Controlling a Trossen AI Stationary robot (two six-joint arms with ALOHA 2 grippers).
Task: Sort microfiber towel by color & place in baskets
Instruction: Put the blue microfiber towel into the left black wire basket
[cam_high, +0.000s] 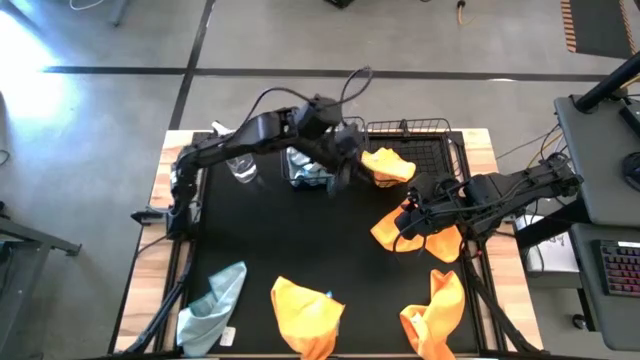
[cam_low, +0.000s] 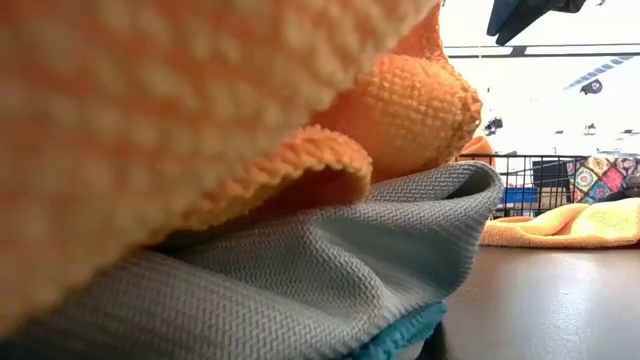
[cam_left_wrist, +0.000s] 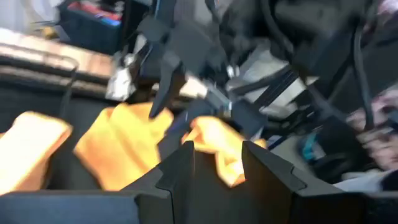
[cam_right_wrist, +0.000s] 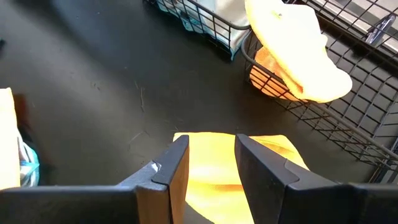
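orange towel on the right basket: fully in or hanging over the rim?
Hanging over. In the high view the orange towel drapes across the wire basket's left rim; the right wrist view shows it lapping over the mesh edge.

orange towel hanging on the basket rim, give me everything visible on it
The orange towel is a soft, crumpled cloth of bright orange microfiber-looking fabric, draped over the rim of the black wire-mesh basket at the far side of the table. In the right wrist view it lies folded over the basket's corner, part inside, part hanging outside, with wire showing beneath it. It touches only the basket. The left tool hovers just beside it, apart from the cloth. No label or stain shows.
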